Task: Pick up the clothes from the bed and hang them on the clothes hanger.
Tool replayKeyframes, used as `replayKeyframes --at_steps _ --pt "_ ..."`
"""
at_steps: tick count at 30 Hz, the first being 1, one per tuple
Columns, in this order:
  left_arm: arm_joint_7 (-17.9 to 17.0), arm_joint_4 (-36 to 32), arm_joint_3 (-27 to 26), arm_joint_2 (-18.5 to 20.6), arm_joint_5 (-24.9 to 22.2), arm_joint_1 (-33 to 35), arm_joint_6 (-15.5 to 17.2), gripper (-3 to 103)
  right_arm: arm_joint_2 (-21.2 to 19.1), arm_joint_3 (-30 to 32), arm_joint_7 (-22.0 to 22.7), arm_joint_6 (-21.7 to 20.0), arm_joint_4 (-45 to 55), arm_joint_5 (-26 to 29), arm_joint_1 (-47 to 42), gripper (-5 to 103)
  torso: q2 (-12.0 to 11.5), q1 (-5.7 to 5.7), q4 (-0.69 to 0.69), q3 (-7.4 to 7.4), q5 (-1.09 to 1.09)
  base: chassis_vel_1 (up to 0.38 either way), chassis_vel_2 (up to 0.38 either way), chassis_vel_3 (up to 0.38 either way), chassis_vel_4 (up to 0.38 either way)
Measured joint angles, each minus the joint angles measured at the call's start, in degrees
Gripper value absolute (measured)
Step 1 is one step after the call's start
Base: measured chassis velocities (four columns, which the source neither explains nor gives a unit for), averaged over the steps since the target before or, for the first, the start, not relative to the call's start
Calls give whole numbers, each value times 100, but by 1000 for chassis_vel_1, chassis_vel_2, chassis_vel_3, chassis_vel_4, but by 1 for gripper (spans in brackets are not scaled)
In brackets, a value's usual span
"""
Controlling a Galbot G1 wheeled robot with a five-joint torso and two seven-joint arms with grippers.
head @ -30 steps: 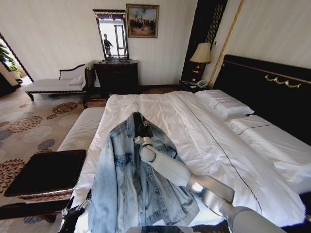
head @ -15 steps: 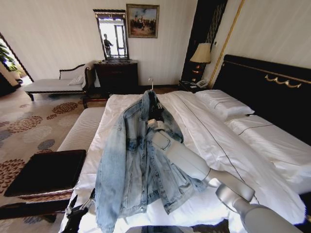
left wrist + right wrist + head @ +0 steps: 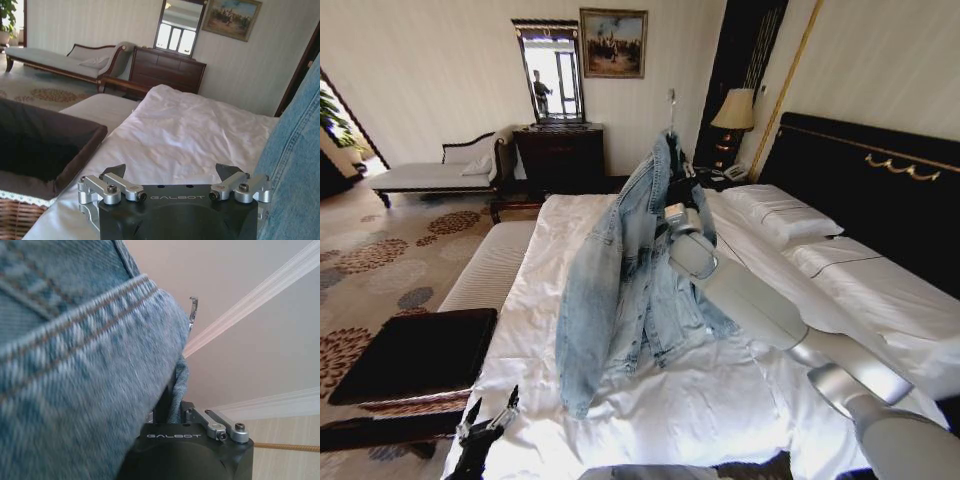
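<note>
The right gripper (image 3: 672, 195) is holding the denim jacket (image 3: 630, 270) up above the bed (image 3: 720, 400), its jaws buried in the collar folds, so their spread is hard to judge (though they are plainly clamped on the garment). The jacket is hanging from its collar, its lower edges hanging free above the bed's white sheet. Above the collar only the metal hook (image 3: 671, 98) of the clothes hanger (image 3: 192, 315) is poking out; the rest is hidden inside the denim. The left gripper (image 3: 175, 187) is waiting low at the bed's near corner, jaws spread wide and holding nothing.
</note>
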Motion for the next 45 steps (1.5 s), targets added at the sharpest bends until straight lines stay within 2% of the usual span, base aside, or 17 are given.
replayKeyframes --at_steps 6,13,19,25,27,32,39,45 --pt "8 -218 -93 24 184 128 -223 100 -398 179 -1 -113 516 309 -86 22 0 0 2 0 0 0 0 0 0" --pt "7 -265 -78 30 247 94 -259 100 -827 494 -12 -152 940 526 -190 22 0 0 0 0 1 0 0 0 0" --pt "6 -416 -42 16 336 115 -306 100 -1213 740 18 -282 1318 1008 -137 22 0 -1 0 -1 -1 0 0 0 0" --pt "-46 -860 -444 44 657 314 -773 100 -1527 1028 21 -319 1725 1306 -467 22 0 -1 1 -1 0 0 0 0 0" --pt "-61 -1002 -615 94 658 342 -896 100 -1573 1154 20 -310 1787 1311 -666 22 1 -1 -2 -1 0 0 0 0 0" --pt "-108 -1025 -947 201 506 361 -1133 100 -1588 1348 14 -285 1849 1297 -1010 22 0 0 0 0 1 0 0 0 0" --pt "-102 -983 -924 159 364 435 -1359 100 -1608 1364 -2 -244 1854 1354 -1045 22 1 -1 0 -1 -2 0 0 0 0" --pt "-155 -1019 -898 129 449 458 -1361 100 -1595 1318 -7 -231 1927 1382 -1160 22 1 0 1 -1 -1 0 0 0 0"
